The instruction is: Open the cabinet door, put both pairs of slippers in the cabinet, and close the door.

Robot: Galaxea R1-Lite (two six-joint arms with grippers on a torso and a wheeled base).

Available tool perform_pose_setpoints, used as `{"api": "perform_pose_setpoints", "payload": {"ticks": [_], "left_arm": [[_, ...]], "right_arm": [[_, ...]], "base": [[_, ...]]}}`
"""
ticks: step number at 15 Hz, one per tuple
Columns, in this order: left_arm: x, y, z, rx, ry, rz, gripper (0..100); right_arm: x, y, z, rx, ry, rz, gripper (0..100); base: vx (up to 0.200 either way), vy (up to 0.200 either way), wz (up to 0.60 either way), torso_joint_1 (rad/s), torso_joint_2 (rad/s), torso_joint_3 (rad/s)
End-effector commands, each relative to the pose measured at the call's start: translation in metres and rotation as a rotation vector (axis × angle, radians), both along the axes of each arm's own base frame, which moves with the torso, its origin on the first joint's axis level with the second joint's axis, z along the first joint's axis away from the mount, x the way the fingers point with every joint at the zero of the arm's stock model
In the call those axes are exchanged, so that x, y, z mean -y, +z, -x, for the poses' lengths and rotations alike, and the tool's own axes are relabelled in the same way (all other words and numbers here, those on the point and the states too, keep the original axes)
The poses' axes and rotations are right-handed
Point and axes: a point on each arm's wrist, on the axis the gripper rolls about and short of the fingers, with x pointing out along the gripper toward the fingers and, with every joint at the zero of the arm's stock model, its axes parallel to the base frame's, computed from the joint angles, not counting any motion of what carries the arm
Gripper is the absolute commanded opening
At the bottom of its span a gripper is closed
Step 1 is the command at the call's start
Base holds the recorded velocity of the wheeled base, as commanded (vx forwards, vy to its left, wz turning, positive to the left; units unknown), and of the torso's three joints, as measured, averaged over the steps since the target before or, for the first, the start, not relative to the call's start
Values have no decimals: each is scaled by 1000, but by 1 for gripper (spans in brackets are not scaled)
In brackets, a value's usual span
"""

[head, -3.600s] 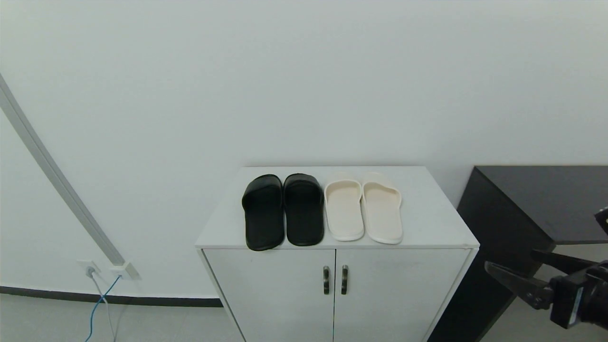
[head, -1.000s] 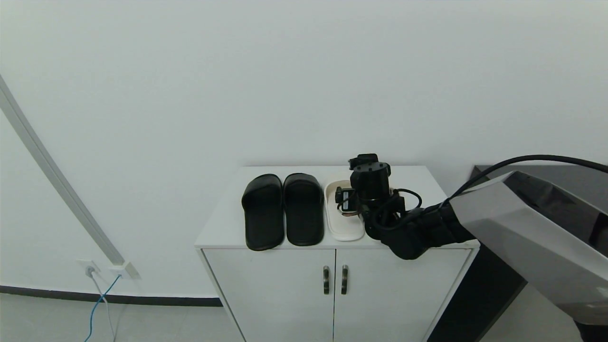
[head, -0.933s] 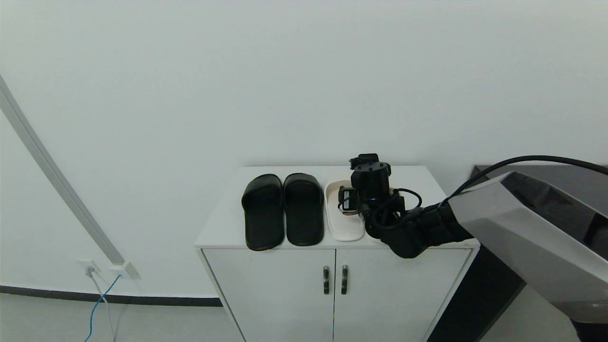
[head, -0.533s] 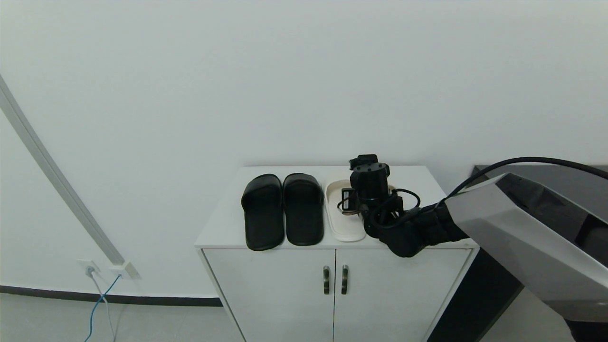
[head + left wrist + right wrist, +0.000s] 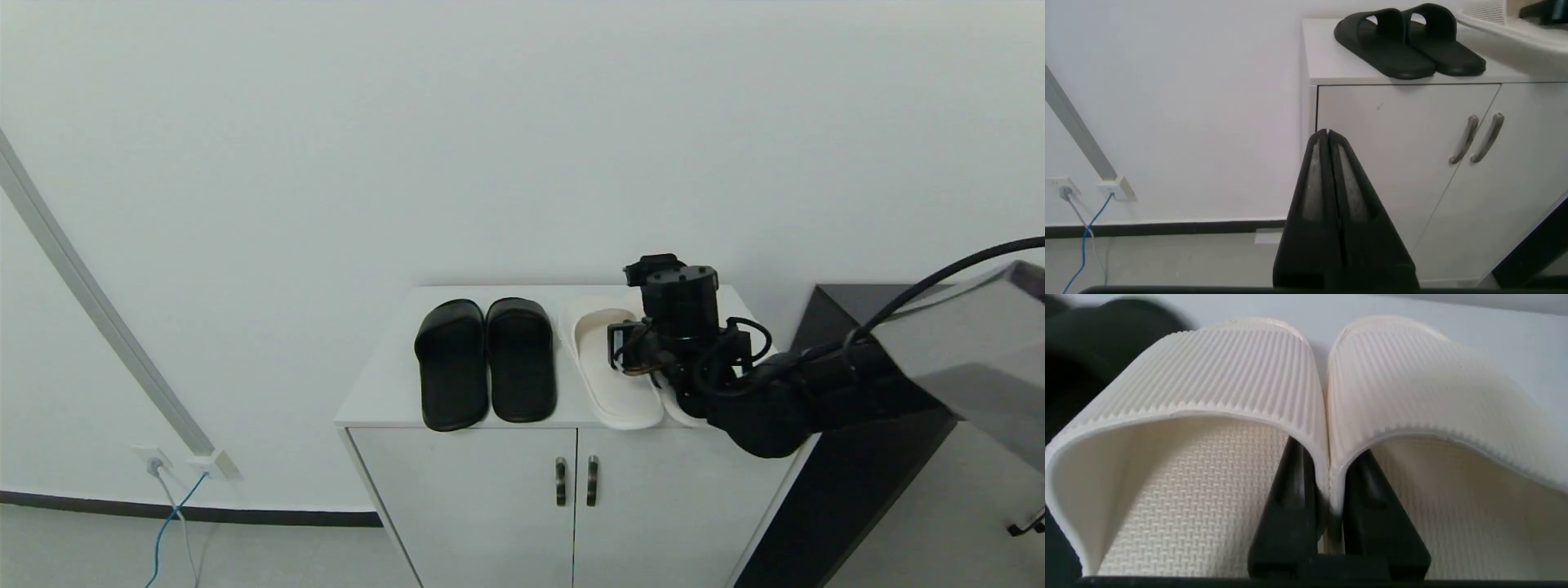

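A white cabinet [image 5: 375, 392] has both doors shut, their two handles [image 5: 575, 480] side by side. On its top lie a pair of black slippers [image 5: 486, 363] and a pair of white slippers [image 5: 612, 371], the white pair angled with their heels over the front edge. My right gripper [image 5: 645, 359] is shut on the white slippers, pinching the two inner side walls together between its fingers [image 5: 1290, 514]. The white straps [image 5: 1208, 392] arch just beyond them. My left gripper [image 5: 1328, 143] is shut and holds nothing, low in front of the cabinet's left side, with the black slippers [image 5: 1409, 41] above it.
A black table [image 5: 820, 327] stands close against the cabinet's right side. On the left wall a grey conduit [image 5: 82, 286] slants down to sockets [image 5: 175, 467] with cables hanging to the floor. The wall is right behind the cabinet.
My right arm came in over the cabinet top to the white pair. In the last half second it has dragged the white slippers right and toward the front edge, turning them askew.
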Motion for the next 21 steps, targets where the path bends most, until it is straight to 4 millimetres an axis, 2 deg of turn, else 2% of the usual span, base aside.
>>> {"api": "perform_pose_setpoints", "payload": {"ticks": [1, 2, 3, 4, 8, 11, 15, 21], "left_arm": [[0, 0, 0, -1, 1, 1, 0], [0, 0, 0, -1, 1, 1, 0], [0, 0, 0, -1, 1, 1, 0], [0, 0, 0, -1, 1, 1, 0], [0, 0, 0, -1, 1, -1, 0], [0, 0, 0, -1, 1, 1, 0], [0, 0, 0, -1, 1, 1, 0], [0, 0, 0, -1, 1, 1, 0]], "right_arm": [[30, 36, 65, 8, 170, -20, 0], [41, 37, 86, -4, 251, -11, 0], [46, 37, 97, -7, 293, -6, 0], [55, 36, 117, -1, 377, 2, 0], [77, 29, 159, 31, 573, 87, 0], [83, 15, 167, 78, 678, 170, 0], [83, 8, 171, 139, 760, 134, 0], [81, -1, 169, 102, 767, 141, 0]], "base": [[0, 0, 0, 0, 0, 0], [0, 0, 0, 0, 0, 0], [0, 0, 0, 0, 0, 0], [0, 0, 0, 0, 0, 0], [0, 0, 0, 0, 0, 0], [0, 0, 0, 0, 0, 0], [0, 0, 0, 0, 0, 0], [-33, 0, 0, 0, 0, 0]]}}
